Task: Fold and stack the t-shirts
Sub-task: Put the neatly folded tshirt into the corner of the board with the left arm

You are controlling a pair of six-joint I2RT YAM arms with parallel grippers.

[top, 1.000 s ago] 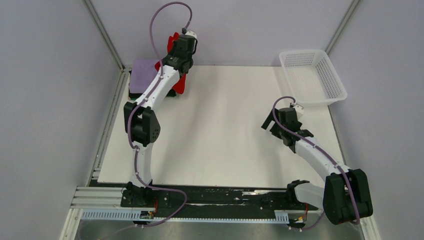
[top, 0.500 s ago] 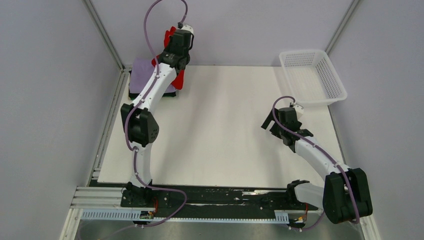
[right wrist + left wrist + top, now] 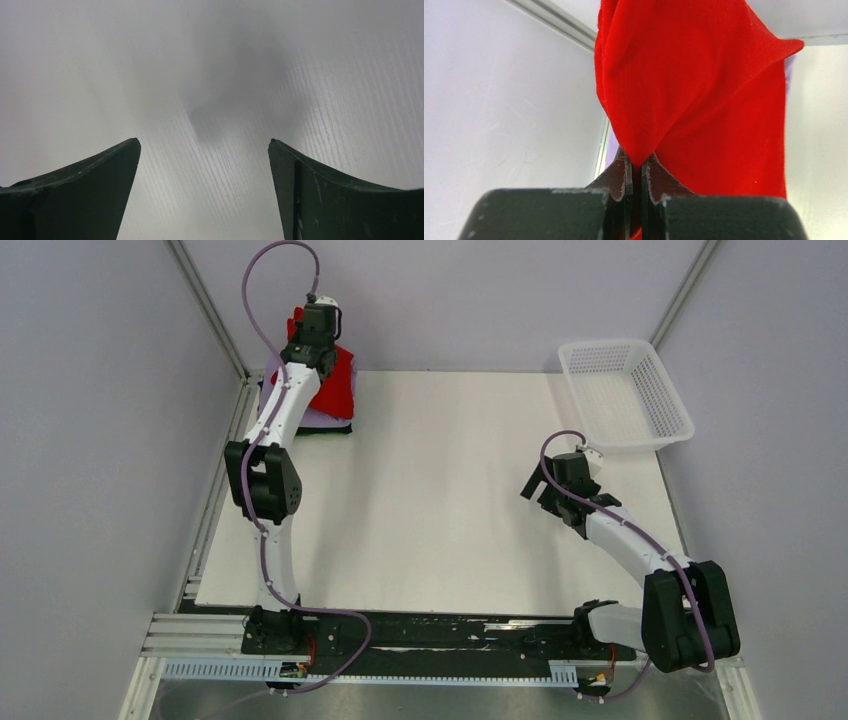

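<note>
The left gripper (image 3: 636, 161) pinches a fold of the red t-shirt (image 3: 694, 100), which drapes forward from it onto the lavender t-shirt (image 3: 790, 70) at the table's (image 3: 450, 500) far-left corner. The right gripper (image 3: 205, 150) hovers wide and empty, well apart.

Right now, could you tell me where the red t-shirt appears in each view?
Top external: red t-shirt, far left corner.
Left wrist: centre, pinched in the shut left gripper.
Right wrist: not in it.
Shared landmark: metal corner rail, in top and left wrist.
</note>
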